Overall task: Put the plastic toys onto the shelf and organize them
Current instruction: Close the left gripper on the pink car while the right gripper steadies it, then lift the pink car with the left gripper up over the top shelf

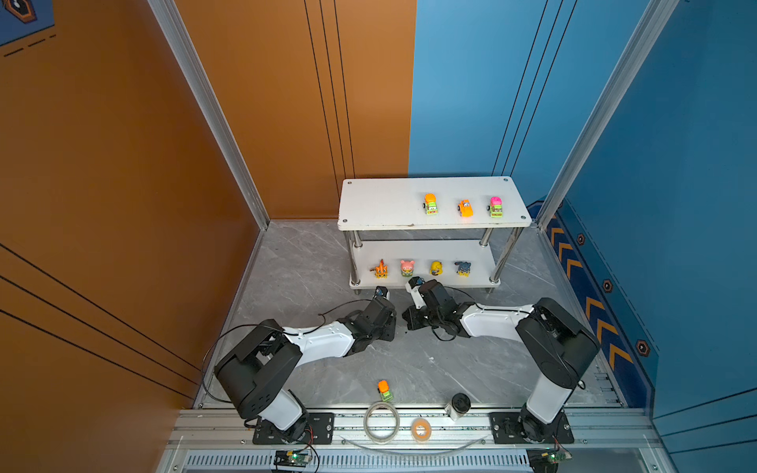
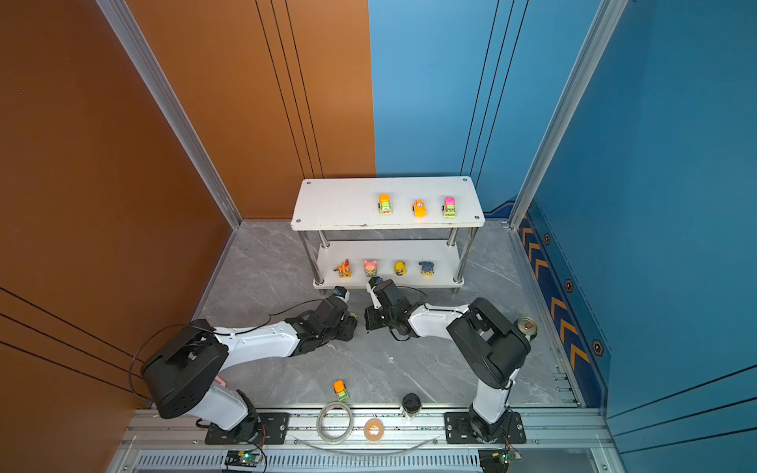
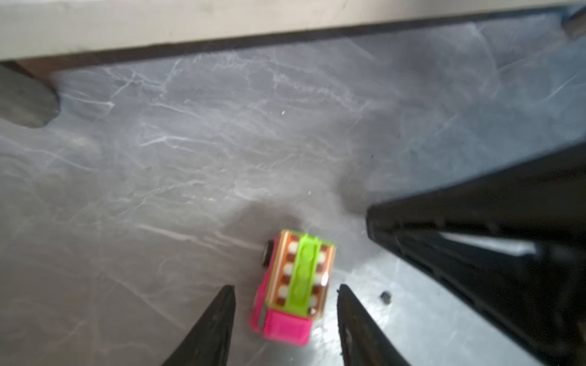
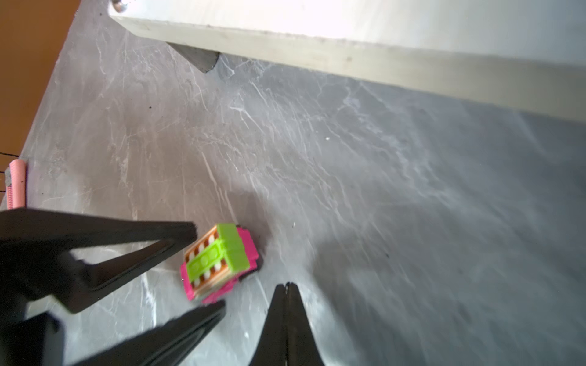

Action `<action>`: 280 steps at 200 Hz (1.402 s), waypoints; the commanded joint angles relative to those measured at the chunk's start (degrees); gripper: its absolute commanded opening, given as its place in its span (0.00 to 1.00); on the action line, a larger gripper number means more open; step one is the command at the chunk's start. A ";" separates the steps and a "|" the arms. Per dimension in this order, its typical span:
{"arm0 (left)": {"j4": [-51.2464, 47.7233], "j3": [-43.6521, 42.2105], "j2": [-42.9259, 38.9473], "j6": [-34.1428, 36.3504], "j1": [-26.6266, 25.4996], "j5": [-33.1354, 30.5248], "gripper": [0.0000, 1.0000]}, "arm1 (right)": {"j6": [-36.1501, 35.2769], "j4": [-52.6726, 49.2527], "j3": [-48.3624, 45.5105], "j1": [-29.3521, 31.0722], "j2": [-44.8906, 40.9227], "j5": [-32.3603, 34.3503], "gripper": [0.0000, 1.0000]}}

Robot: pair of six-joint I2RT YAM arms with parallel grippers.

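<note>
1. Floor (image 1: 311,262): grey veined marble-look slab. Orange wall (image 1: 102,204) runs from 7 to 12 o'clock, blue wall (image 1: 676,164) from 12 to 5 o'clock, and an aluminium rail (image 1: 606,428) lies at 6 o'clock
2. Shelf (image 1: 381,204): stands at 12 o'clock against the walls, long axis 9–3
3. Top board, centre to 3 o'clock end: orange-green car (image 1: 430,203), orange car (image 1: 465,208), pink-top car (image 1: 495,207). They stand apart, each long axis 12–6, with faces to 6 o'clock
4. Lower board, in a row near its 6 o'clock edge: orange figurine (image 1: 381,269), pink figurine (image 1: 406,268), yellow figurine (image 1: 436,268), blue-grey figurine (image 1: 463,268), all facing 6 o'clock
5. Striped car (image 3: 295,279): on the floor near the shelf's 6 o'clock edge. Its long axis runs along the left fingers, pink end toward the left wrist, other end toward the shelf. Which end is the nose cannot be told
6. Left gripper (image 3: 286,286): fingers spread, one each side of the striped car. Contact cannot be told through blur
7. Right gripper (image 4: 287,283): fingers pressed together, holding nothing, tip just beside the striped car
8. Loose car (image 1: 384,390): on the floor at 6 o'clock by the rail, long axis about 11–5, orange end to 11
</note>
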 commanded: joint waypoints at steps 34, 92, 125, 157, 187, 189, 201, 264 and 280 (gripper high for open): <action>-5.04 4.05 2.65 1.68 -1.80 -3.65 0.25 | 0.00 -1.93 -6.24 -0.49 -7.16 2.50 0.00; -14.36 9.13 -0.16 1.64 -4.30 -7.43 0.18 | -1.50 -6.40 -8.36 -0.49 -15.10 4.85 0.00; -32.32 18.62 -9.41 1.62 -7.05 -14.38 0.18 | -1.49 -7.47 -10.15 -0.49 -19.39 5.47 0.00; -39.95 29.89 -17.91 4.34 -8.15 -19.14 0.16 | -1.06 -8.30 -12.37 -0.49 -22.09 5.90 0.00; -40.16 39.42 -18.46 7.82 -8.51 -21.28 0.13 | -0.41 -8.49 -14.00 -0.36 -23.14 5.67 0.00; -40.13 40.26 -18.24 8.08 -8.51 -21.34 0.12 | -0.32 -8.45 -14.12 -0.31 -23.24 5.61 0.00; -40.20 44.73 -16.58 9.81 -8.60 -21.62 0.12 | -0.01 -8.28 -14.73 -0.09 -23.62 5.51 0.00; -42.45 69.73 -0.52 20.61 -6.80 -21.24 0.11 | 1.36 -6.03 -17.83 0.88 -23.06 5.72 0.00; -44.02 75.56 3.54 22.28 -5.52 -21.16 0.10 | 1.67 -5.39 -18.39 1.24 -22.82 5.80 0.00</action>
